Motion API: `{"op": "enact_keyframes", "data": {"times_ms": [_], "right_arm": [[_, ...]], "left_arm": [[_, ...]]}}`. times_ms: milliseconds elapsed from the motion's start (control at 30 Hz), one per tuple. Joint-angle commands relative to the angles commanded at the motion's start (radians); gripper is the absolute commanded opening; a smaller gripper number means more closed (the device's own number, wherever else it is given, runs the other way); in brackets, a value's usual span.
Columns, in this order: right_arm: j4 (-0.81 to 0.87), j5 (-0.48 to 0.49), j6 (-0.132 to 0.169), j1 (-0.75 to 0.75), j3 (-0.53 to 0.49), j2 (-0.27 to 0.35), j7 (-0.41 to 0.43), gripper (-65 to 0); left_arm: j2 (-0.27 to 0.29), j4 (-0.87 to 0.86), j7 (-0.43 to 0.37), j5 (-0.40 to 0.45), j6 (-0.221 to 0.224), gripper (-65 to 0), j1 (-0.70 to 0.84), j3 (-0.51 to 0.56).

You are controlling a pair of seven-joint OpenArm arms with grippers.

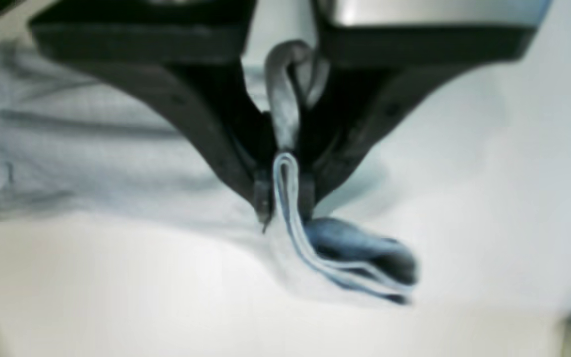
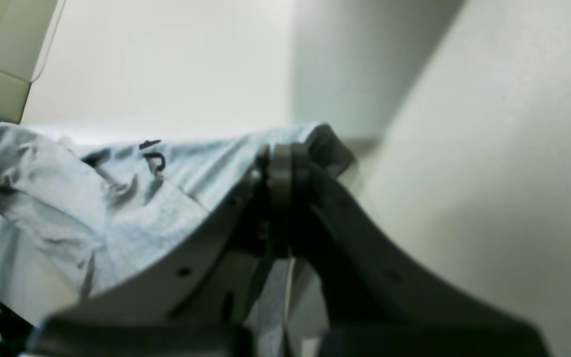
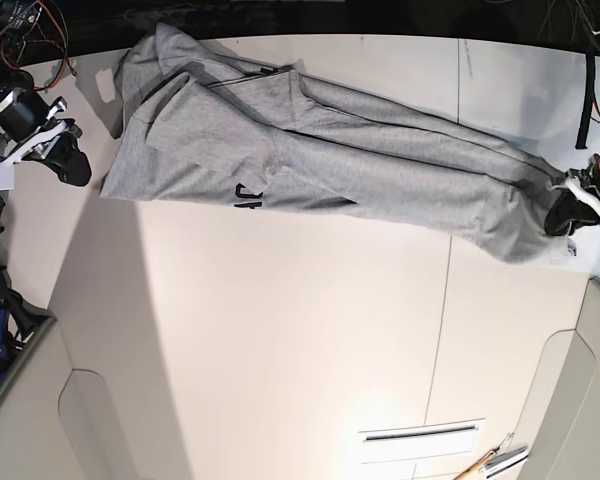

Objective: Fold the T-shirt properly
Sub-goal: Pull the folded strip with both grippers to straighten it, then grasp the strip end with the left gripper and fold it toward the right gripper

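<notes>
I see one gripper pinching the tee (image 3: 320, 165): left gripper (image 1: 285, 206) on a folded edge, right gripper (image 2: 280, 163) shut and empty beside the cloth. Tee spread between them over the surface (image 3: 300, 340).

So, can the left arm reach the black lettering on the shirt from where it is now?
Probably not now: the left gripper is shut on the T-shirt at its far end, and the lettering lies well along the cloth toward the other arm.

grey T-shirt (image 3: 350, 170), stretched lengthwise, black lettering partly visible
</notes>
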Motion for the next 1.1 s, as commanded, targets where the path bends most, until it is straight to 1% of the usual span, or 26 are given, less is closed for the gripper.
{"op": "enact_keyframes", "data": {"times_ms": [100,167,267,300,367,400,433,467,500,533,633,667,733,767,833,867,967,1100], "right_arm": [[0.0,0.0,0.0,0.001,0.0,0.0,0.0,-65.0],[0.0,0.0,0.0,0.001,0.0,0.0,0.0,-65.0],[0.0,-0.001,0.0,0.0,0.0,0.0,-0.022,-65.0],[0.0,-0.001,0.0,0.0,0.0,0.0,-0.034,-62.6],[0.0,0.0,0.0,0.0,0.0,0.0,-0.083,-46.4],[0.0,0.0,0.0,0.0,0.0,0.0,-0.099,-38.5],[-0.001,0.0,0.0,-0.001,0.0,0.0,-0.106,-31.8],[-0.002,0.0,0.0,-0.008,0.0,0.0,-0.103,-27.3],[-0.002,-0.001,0.0,-0.016,0.0,0.0,-0.099,-26.0],[-0.003,-0.001,0.0,-0.027,0.0,0.0,-0.097,-26.0],[-0.005,0.0,0.0,-0.048,0.0,0.0,-0.093,-26.0],[-0.005,0.0,0.0,-0.05,0.0,0.0,-0.093,-26.0],[-0.005,0.0,0.0,-0.05,0.0,0.0,-0.093,-26.0],[-0.005,0.0,0.0,-0.05,0.0,-0.001,-0.094,-26.0],[-0.005,0.0,0.0,-0.054,0.0,-0.006,-0.098,-26.0],[-0.005,0.001,0.0,-0.061,0.0,-0.008,-0.099,-26.0],[-0.005,0.001,-0.001,-0.088,0.0,-0.012,-0.101,-26.0],[-0.005,0.029,0.001,-0.117,0.0,-0.023,-0.101,-26.0]], "left_arm": [[0.056,0.117,0.0,-0.008,0.0,-65.0,0.054,0.084],[0.093,0.136,-0.002,0.002,0.0,-65.0,0.058,0.17],[0.15,0.135,-0.023,0.076,0.0,-65.0,0.058,0.296],[0.169,0.134,-0.031,0.105,0.0,-65.0,0.059,0.331],[0.205,0.127,-0.046,0.156,0.0,-65.0,0.059,0.389],[0.22,0.117,-0.05,0.161,0.0,-65.0,0.058,0.415],[0.233,0.103,-0.06,0.164,0.0,-61.3,0.058,0.439],[0.243,0.089,-0.066,0.164,0.0,-56.2,0.059,0.463],[0.252,0.076,-0.067,0.164,0.0,-52.2,0.059,0.487],[0.259,0.065,-0.067,0.164,0.0,-50.4,0.058,0.512],[0.262,0.045,-0.096,0.176,0.0,-48.5,0.058,0.581],[0.262,0.041,-0.111,0.184,0.0,-42.4,0.056,0.603],[0.262,0.035,-0.161,0.206,0.0,-24.7,0.056,0.638],[0.262,0.035,-0.187,0.214,0.0,-20.5,0.056,0.65],[0.263,0.035,-0.229,0.216,0.0,-20.1,0.056,0.658],[0.262,0.035,-0.235,0.215,0.0,-20.1,0.056,0.658],[0.262,0.035,-0.233,0.216,0.0,-20.1,0.056,0.658],[0.262,0.035,-0.233,0.216,0.0,-20.1,0.056,0.658]]}}
